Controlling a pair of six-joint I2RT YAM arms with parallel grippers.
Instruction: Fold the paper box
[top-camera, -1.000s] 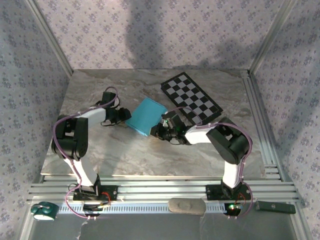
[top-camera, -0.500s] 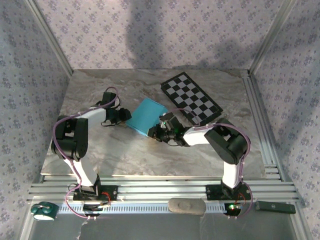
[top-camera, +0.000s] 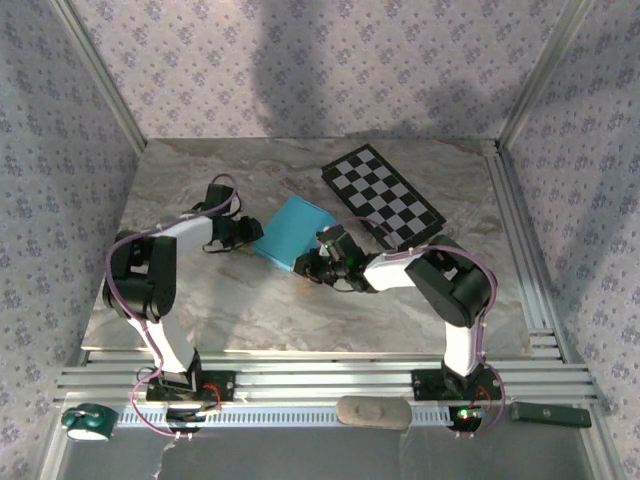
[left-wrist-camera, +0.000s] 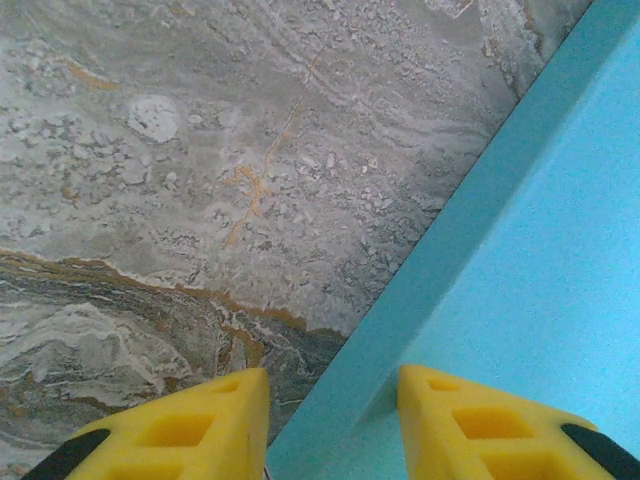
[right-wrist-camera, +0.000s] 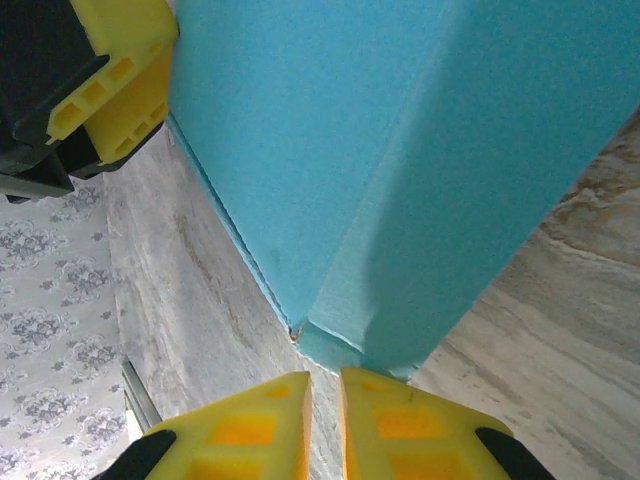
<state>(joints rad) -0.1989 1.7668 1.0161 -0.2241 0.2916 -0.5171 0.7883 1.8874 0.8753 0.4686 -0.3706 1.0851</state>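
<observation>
The paper box (top-camera: 292, 232) lies folded, a flat turquoise rectangle, in the middle of the table. My left gripper (top-camera: 243, 233) is at its left edge. In the left wrist view that edge of the box (left-wrist-camera: 520, 280) runs between the jaws of the left gripper (left-wrist-camera: 333, 385), which stand apart, one finger over the table and the other over the box top. My right gripper (top-camera: 308, 268) is at the box's near corner. In the right wrist view the right gripper (right-wrist-camera: 323, 385) is shut with nothing in it, its tips right at the corner flap of the box (right-wrist-camera: 350, 150).
A black-and-white checkerboard (top-camera: 383, 197) lies just right of the box at the back. The marble table (top-camera: 250, 310) has free room in front of and left of the arms. A left finger (right-wrist-camera: 110, 90) appears at the top left of the right wrist view.
My right gripper has crept a little to the left, closer in on the box's near corner. The left gripper and the box have barely moved.
</observation>
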